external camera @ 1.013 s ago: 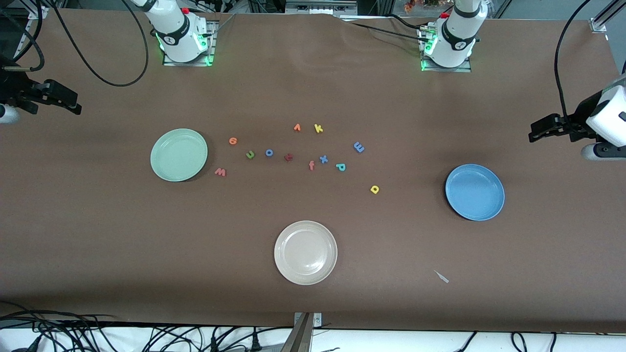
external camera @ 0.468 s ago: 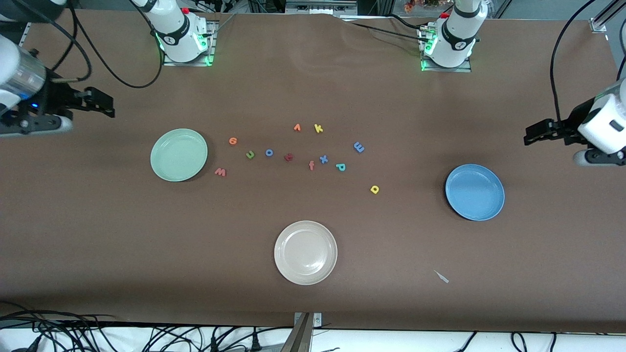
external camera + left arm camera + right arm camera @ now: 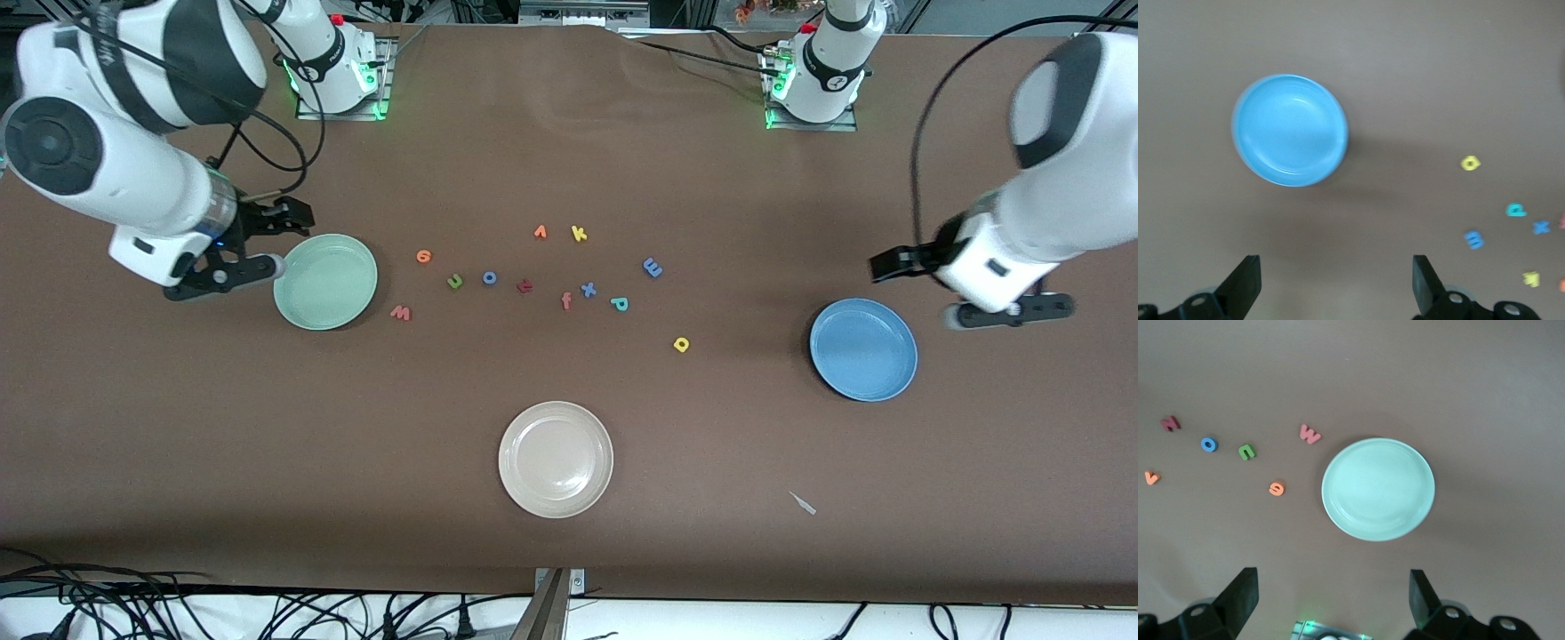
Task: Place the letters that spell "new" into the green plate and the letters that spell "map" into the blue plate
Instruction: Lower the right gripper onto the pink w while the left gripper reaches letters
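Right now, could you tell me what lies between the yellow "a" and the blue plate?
Nothing: in the front view only bare brown table separates the yellow "a" from the blue plate.

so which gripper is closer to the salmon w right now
Right. The right gripper hovers by the green plate, just past it from the salmon w. The left gripper is up near the blue plate.

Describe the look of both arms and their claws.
Both arms have glossy white shells with black joint bands, loose black cables, and green lights glowing at their bases. The left claw and right claw are black, with flat wedge-like fingers on a black bar.
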Action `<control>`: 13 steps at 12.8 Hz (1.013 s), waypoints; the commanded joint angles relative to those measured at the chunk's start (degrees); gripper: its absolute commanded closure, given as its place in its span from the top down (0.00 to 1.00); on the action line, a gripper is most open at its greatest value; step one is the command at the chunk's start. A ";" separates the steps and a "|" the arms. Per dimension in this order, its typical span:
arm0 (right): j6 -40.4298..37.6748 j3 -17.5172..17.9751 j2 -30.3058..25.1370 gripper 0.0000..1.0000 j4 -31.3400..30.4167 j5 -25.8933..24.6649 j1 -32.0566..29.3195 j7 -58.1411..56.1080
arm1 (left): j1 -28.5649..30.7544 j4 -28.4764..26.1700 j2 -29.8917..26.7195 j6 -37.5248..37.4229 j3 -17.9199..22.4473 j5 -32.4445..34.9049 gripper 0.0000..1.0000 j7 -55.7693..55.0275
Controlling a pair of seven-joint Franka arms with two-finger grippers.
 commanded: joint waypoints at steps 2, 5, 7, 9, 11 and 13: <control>14.10 2.58 -0.71 1.00 -11.50 -1.63 -0.25 -7.46 | -4.66 -5.68 0.63 7.51 -3.46 -1.65 1.00 -16.00; 30.02 2.76 0.69 1.00 -21.18 -3.21 -0.25 -17.02 | -4.75 -11.49 0.63 14.02 -7.59 -3.32 1.00 -24.28; 37.58 2.94 4.37 1.00 -23.30 -4.26 0.01 -26.23 | -4.84 -17.10 0.63 21.56 -10.49 -3.32 1.00 -30.42; 43.21 3.11 8.59 1.00 -23.75 -4.88 0.10 -29.09 | -5.01 -24.65 0.71 32.88 -13.75 -3.15 1.00 -39.11; 48.31 3.11 12.64 1.00 -23.66 -8.56 0.10 -30.57 | -6.76 -28.29 2.55 39.77 -14.99 -2.45 1.00 -44.41; 51.05 3.11 14.58 1.00 -23.66 -9.19 0.10 -33.47 | -9.66 -29.61 5.53 43.99 -14.99 -0.17 1.00 -48.45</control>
